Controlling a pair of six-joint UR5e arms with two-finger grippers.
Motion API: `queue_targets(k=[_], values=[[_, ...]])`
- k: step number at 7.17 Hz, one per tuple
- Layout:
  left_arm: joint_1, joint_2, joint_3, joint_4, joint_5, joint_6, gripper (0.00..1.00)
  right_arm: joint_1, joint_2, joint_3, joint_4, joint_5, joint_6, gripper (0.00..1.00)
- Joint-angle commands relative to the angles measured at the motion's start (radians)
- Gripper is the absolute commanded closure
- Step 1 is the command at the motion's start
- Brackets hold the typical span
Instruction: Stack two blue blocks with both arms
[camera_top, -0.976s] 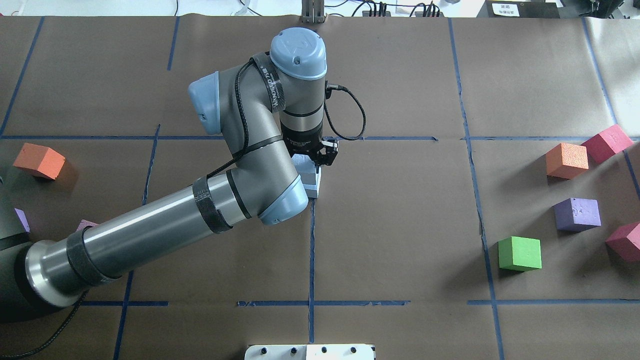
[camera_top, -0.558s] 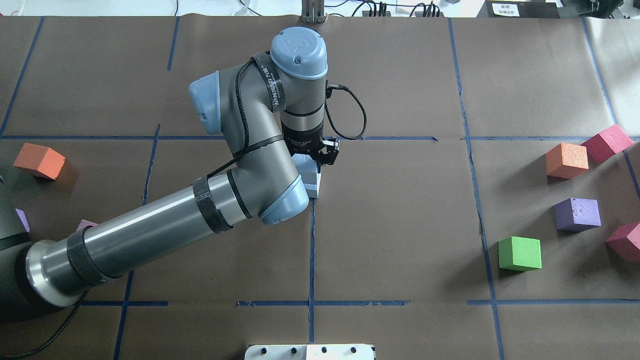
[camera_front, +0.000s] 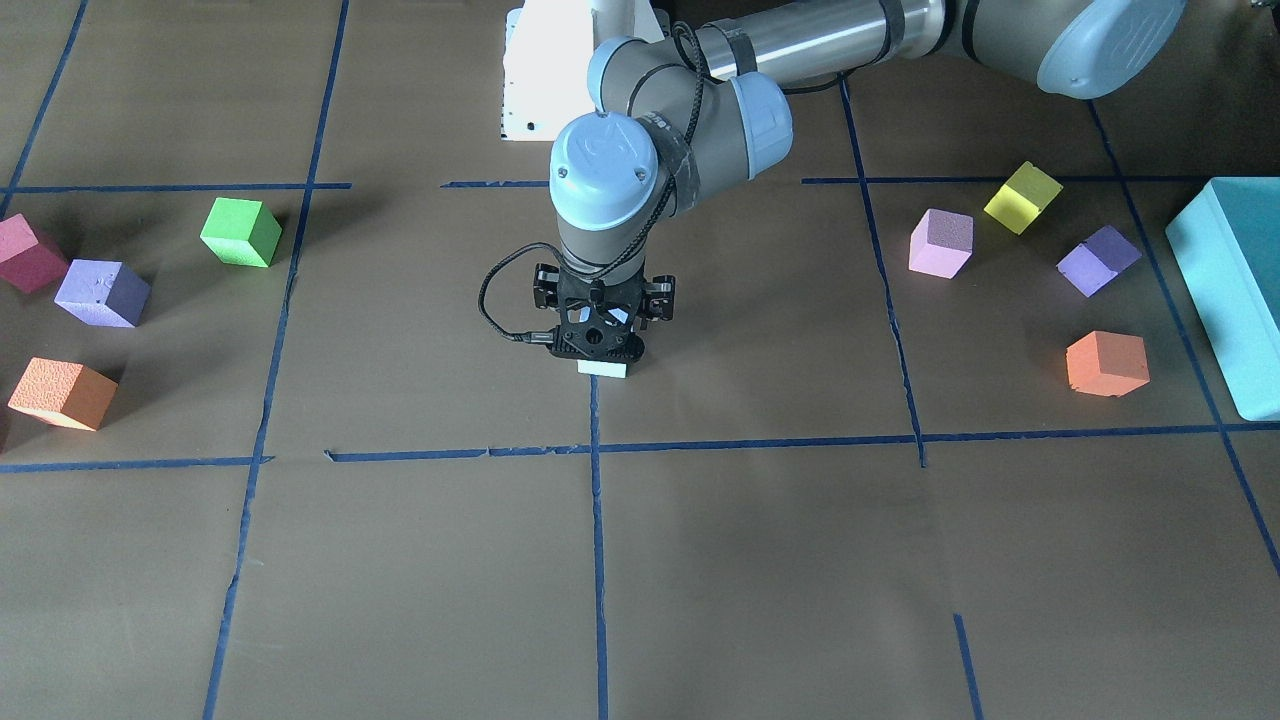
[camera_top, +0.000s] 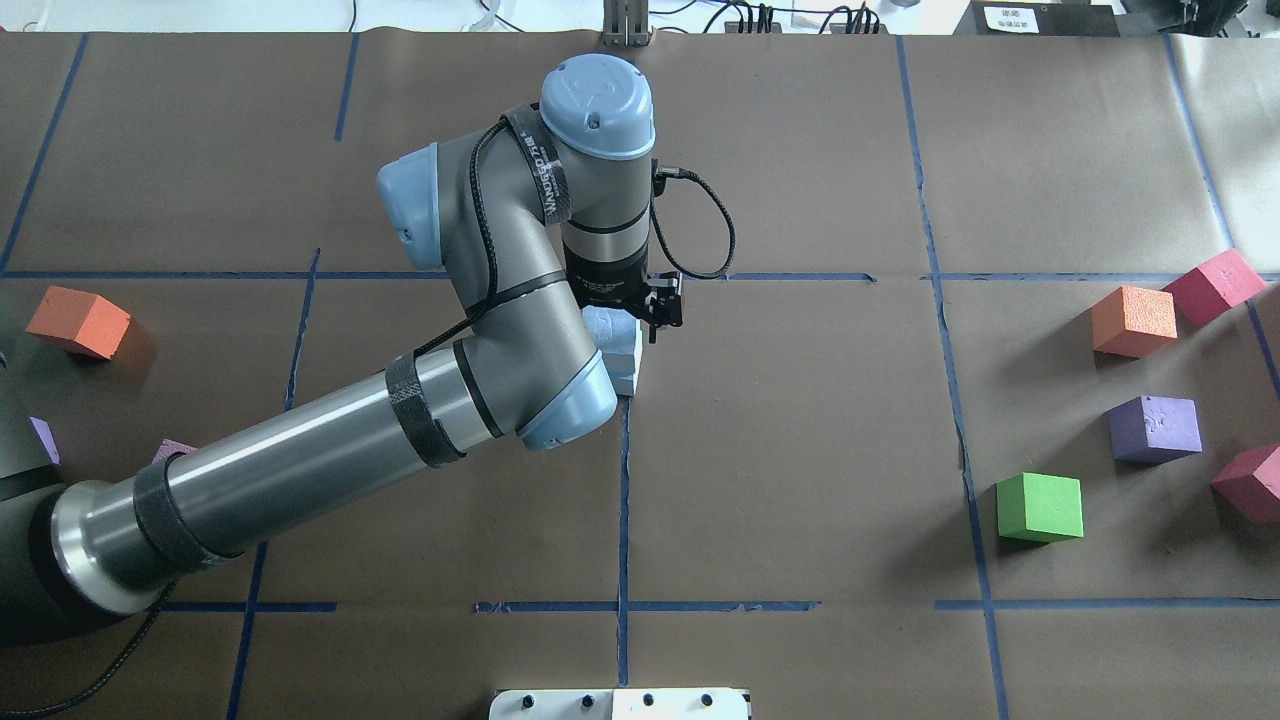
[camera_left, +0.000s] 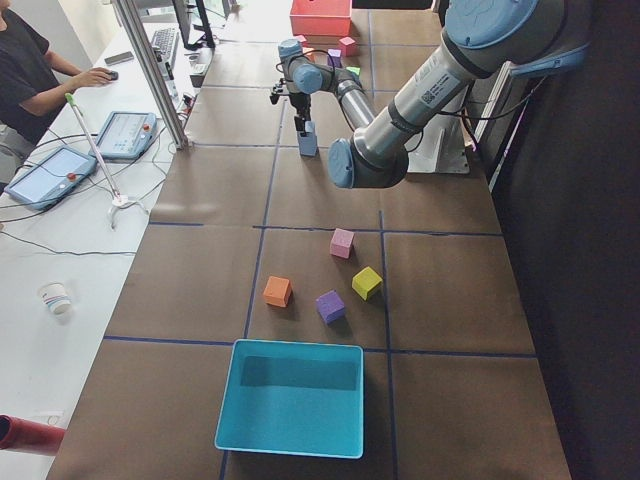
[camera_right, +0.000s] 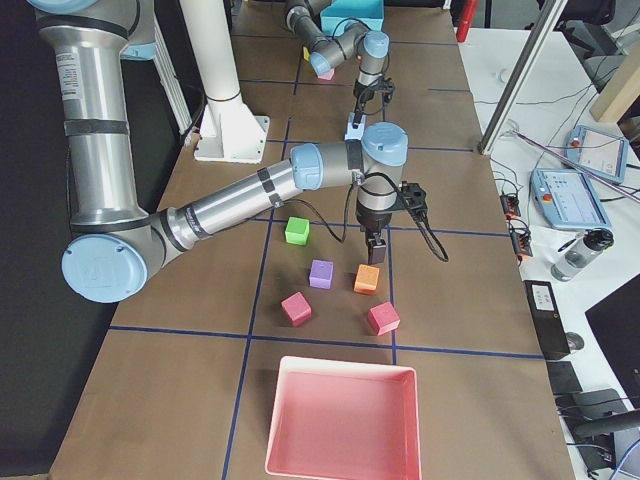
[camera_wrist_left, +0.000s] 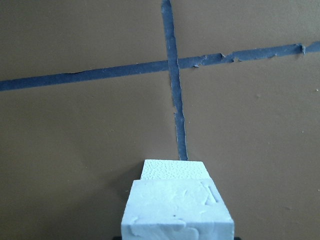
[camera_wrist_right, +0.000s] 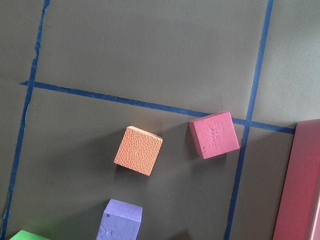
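Change: the left arm's black two-finger end effector (camera_front: 601, 348) had spread. In the overhead view its visible finger stood further right of the stack than a moment before, clear of the foam.
Upper block: the pale sky-blue foam cube with scuffed dents (camera_wrist_left: 177, 212) filled the lower centre of the left wrist view, no longer pinched, resting on its twin.
Lower block: the second pale sky-blue foam cube (camera_top: 625, 380) sat on the brown paper-covered bench (camera_top: 800, 450), just left of centre in the overhead frame, at the top end of a blue tape line (camera_top: 623, 500).
Meaning: the stack looked made and released — what remained was probably a straight lift away without brushing the top cube.
Alignment: a textured pale strip showed past the upper cube's far edge; whether the two sat flush could not be told.
Right end effector (camera_right: 375, 245): seen only in the right side view, mid-frame above an orange foam cube (camera_right: 367, 278) — spread or pressed together, I could not tell.
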Motion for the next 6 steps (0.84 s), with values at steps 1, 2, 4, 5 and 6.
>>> queue_targets(k=[1,2,4,5,6], values=[[-0.003,0.001,-0.007,0.002,0.002,0.0,0.0,0.0,0.0,0.0,0.0,0.0,-0.001,0.0],[-0.01,-0.001,-0.022,0.009,0.003,0.0,0.0,0.002,0.0,0.0,0.0,0.0,-0.001,0.0],[-0.04,0.002,-0.105,0.093,0.0,0.007,0.0,0.011,0.0,0.0,0.0,0.0,-0.003,0.0],[-0.057,0.019,-0.19,0.18,-0.002,0.012,0.0,0.019,-0.003,-0.002,-0.002,0.002,-0.003,0.0],[-0.077,0.128,-0.337,0.203,-0.006,0.013,0.0,0.038,-0.008,-0.024,-0.002,0.003,-0.006,0.0]])
